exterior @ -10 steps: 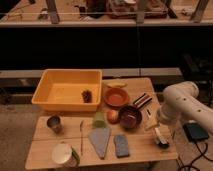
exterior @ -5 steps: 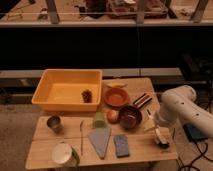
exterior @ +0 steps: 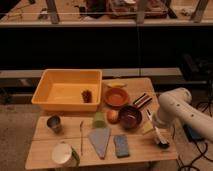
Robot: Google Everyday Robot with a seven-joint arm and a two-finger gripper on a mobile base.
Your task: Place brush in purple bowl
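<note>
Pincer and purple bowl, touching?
Apart. The camera view shows the pincer near the right front corner of the table, with a visible gap between it and the purple bowl.

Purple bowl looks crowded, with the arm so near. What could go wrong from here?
The gripper sits low by the right edge of the table, just right of the purple bowl. Moving across, it might clip the rim and shove the bowl. The orange bowl and a small round orange object lie close by, so a slightly off release could land wrongly.
</note>
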